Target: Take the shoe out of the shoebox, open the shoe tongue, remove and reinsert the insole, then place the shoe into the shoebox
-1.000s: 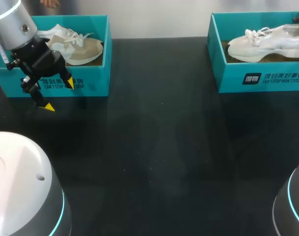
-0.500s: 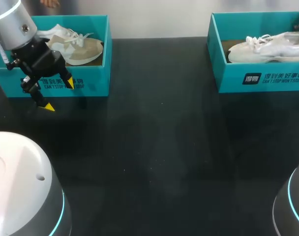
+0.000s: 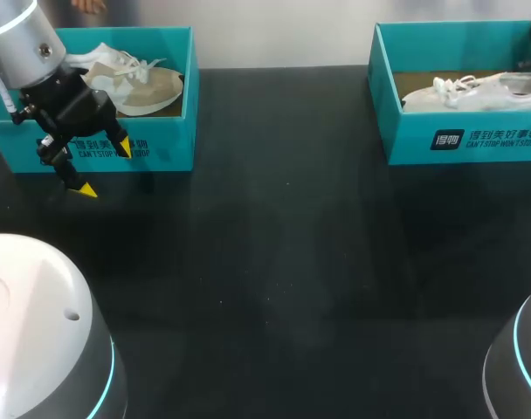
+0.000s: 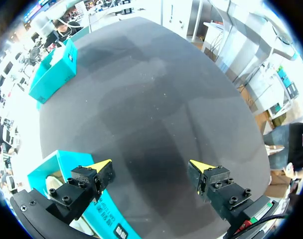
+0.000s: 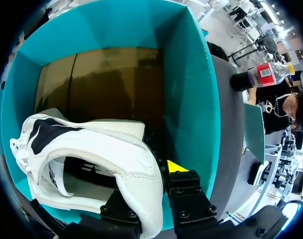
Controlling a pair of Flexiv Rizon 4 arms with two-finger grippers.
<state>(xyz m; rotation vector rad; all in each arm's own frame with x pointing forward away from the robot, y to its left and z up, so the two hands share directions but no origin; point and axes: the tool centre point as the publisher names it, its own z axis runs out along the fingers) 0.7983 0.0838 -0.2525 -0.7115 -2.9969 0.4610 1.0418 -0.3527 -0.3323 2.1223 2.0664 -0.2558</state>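
left arm: the left arm (image 3: 25,52) comes in at the far left corner, over the front of the left shoebox (image 3: 165,105).
left gripper: the left gripper (image 3: 106,168) hangs just in front of that box's front wall, above the black table (image 3: 274,262). its jaws are spread wide and hold nothing. the left wrist view shows bare table between the yellow tips of the gripper (image 4: 150,165), with the box corner (image 4: 47,174) under one finger.
left shoebox: teal and lidless. a beige shoe (image 3: 134,83) with white laces lies in it, long axis across the box, toe toward the box's right wall.
writing, left: two lines of dark print on the front wall, beside a black logo block. not read here.
right shoebox: the right shoebox (image 3: 405,131) is teal and lidless, at the far right of the table, well apart from the left one.
white shoe: the white shoe (image 3: 466,90) is inside the right shoebox, low behind the front wall. its long axis runs across the box, toe toward the box's left wall, heel at the right, laces up.
right gripper: in the right wrist view the right gripper (image 5: 149,174) is clenched on the heel of the white shoe (image 5: 106,149). one yellow tip is outside the heel, beside the teal wall (image 5: 191,84); the other finger is hidden by the shoe.
writing, right: a black logo block and two lines of print on the front wall, plus pale marks inside the shoe. not read.
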